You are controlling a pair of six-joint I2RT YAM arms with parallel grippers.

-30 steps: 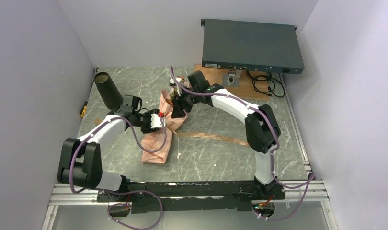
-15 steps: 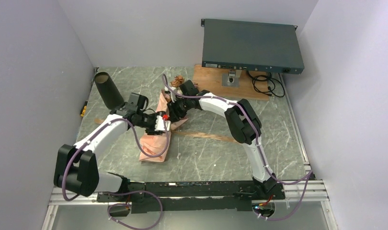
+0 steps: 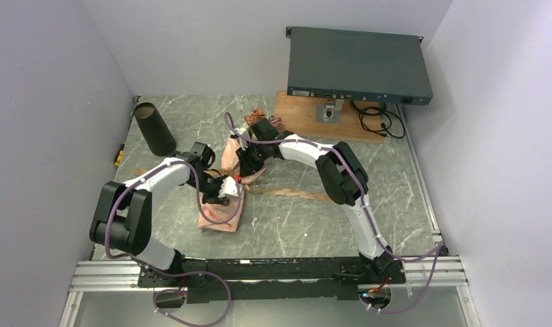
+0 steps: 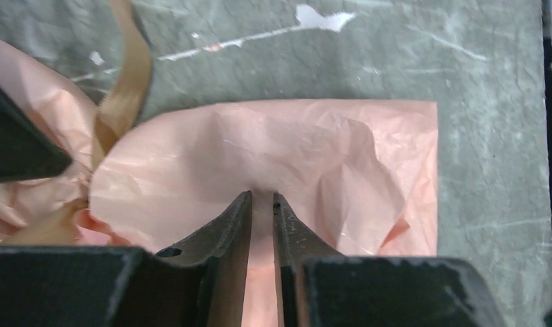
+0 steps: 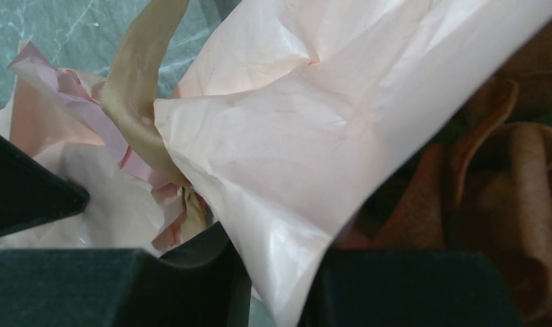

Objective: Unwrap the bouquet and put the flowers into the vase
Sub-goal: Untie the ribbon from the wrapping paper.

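The bouquet (image 3: 236, 170) lies across the marble table, its crinkled salmon-pink paper (image 4: 273, 157) spread toward the near side. The flowers (image 3: 259, 118) stick out at the far end; a rust bloom (image 5: 505, 184) shows in the right wrist view. A tan ribbon (image 3: 294, 194) trails to the right and loops round the paper's neck (image 5: 133, 88). My left gripper (image 3: 227, 189) (image 4: 263, 196) is just above the lower paper, jaws nearly closed. My right gripper (image 3: 244, 163) (image 5: 280, 272) is shut on a paper edge that runs between its fingers. The black vase (image 3: 154, 128) stands at the back left, apart from both.
A dark grey rack box (image 3: 358, 65) sits at the back right above a wooden board (image 3: 300, 112), with black cables (image 3: 382, 122) beside it. A yellow-handled tool (image 3: 118, 157) lies by the left wall. Walls close in on three sides.
Only the right gripper has closed on the paper. The left gripper moved nearer, over the lower paper; the right gripper shifted down to the paper by the tie.
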